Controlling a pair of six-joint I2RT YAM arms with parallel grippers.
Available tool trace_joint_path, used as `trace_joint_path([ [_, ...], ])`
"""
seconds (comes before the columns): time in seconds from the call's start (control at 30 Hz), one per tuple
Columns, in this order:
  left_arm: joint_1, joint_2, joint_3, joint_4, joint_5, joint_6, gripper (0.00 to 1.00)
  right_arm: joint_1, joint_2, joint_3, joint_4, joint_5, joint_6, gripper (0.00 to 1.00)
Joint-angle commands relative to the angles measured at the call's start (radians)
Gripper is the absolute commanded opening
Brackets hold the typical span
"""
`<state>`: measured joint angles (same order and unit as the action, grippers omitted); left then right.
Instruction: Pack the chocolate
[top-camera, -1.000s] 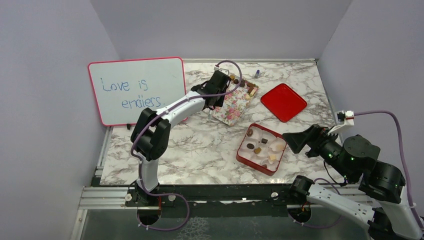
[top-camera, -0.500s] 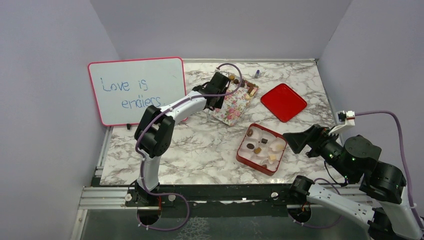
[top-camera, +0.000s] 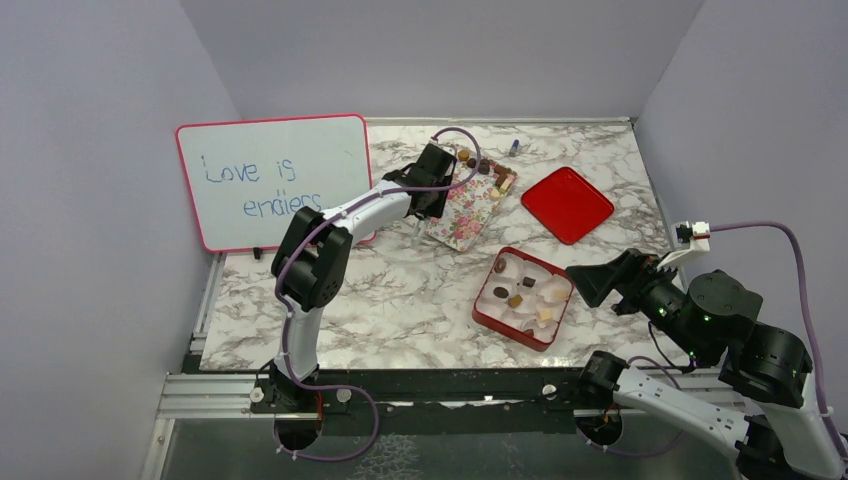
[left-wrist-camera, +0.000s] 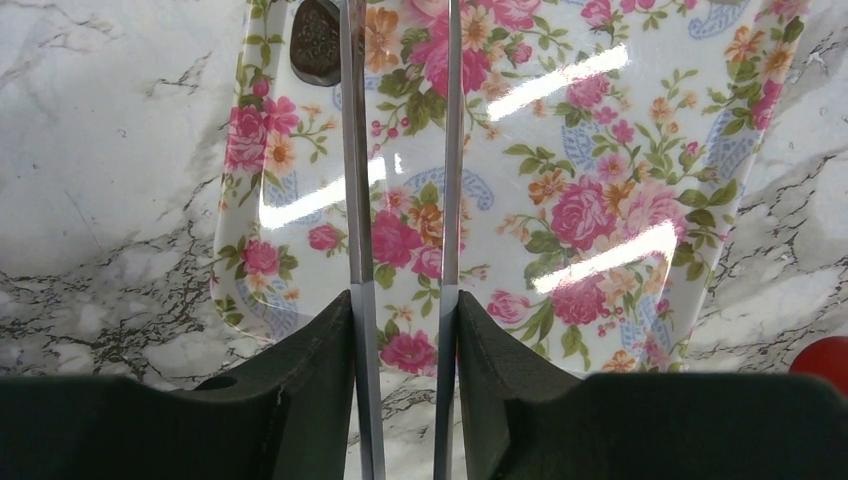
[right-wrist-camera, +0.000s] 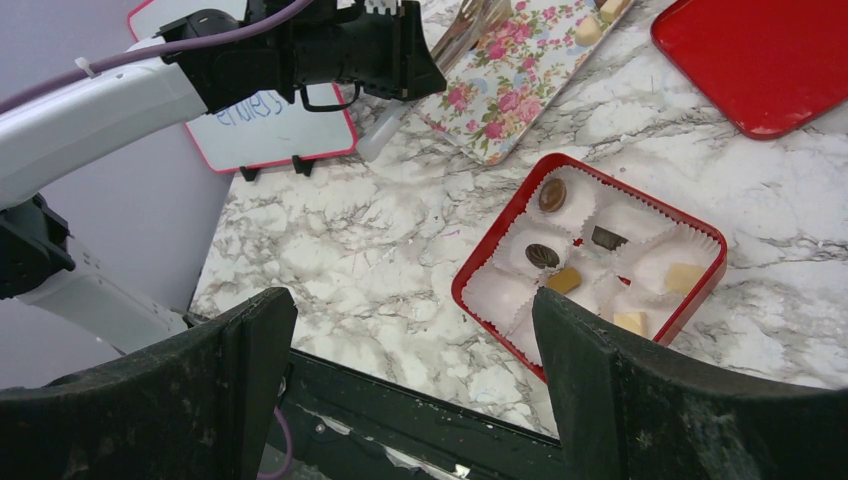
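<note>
Two robot arms work at a marble desk (top-camera: 400, 290), packing chocolates into a red box. Your left end effector (top-camera: 447, 172) hangs over the far end of a long floral tray (top-camera: 462, 225), where a few loose chocolates (top-camera: 484, 167) lie close together. In its wrist camera, the two thin metal prongs of the tongs it holds stand a narrow gap apart. Only the tray's rose pattern shows between them. A round dark chocolate (left-wrist-camera: 316, 42) sits just outside the left prong, near the tray's edge. I judge the narrow opening suits such small pieces, though the tongs are not yet lined up around this one.

The red box (top-camera: 487, 320) sits nearer you, between the arms, lined with white paper cups. About six packed chocolates (right-wrist-camera: 543, 255), brown or cream, rest in cups. Other cups look vacant, so packing seems partly done. The red lid (top-camera: 567, 204) lies apart beyond the box, leaving it open for loading. Your right end effector (top-camera: 600, 283) hovers just beside the box, fingers spread wide, holding nothing. It seems parked clear of the left arm's path. A whiteboard (top-camera: 270, 180) reading "Love is endless" stands at the left.
</note>
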<state>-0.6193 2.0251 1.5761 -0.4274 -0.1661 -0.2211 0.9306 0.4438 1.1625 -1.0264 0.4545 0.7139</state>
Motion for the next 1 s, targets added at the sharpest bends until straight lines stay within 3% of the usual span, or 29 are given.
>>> trace_joint_path([
  [0.0,0.001,0.008,0.031,0.038,0.045,-0.003,0.36,0.007,-0.009,0.013,-0.002,0.001,0.002,0.94],
  [0.43,0.001,-0.009,0.021,0.023,0.052,0.005,0.33,0.007,-0.014,0.011,0.001,-0.007,0.007,0.94],
  [0.67,0.001,-0.026,0.027,-0.003,0.071,-0.001,0.13,0.007,-0.015,0.017,-0.006,-0.011,0.013,0.94],
  [0.97,0.001,-0.116,0.018,-0.058,0.112,-0.028,0.00,0.007,-0.016,0.014,-0.010,-0.008,0.018,0.94],
])
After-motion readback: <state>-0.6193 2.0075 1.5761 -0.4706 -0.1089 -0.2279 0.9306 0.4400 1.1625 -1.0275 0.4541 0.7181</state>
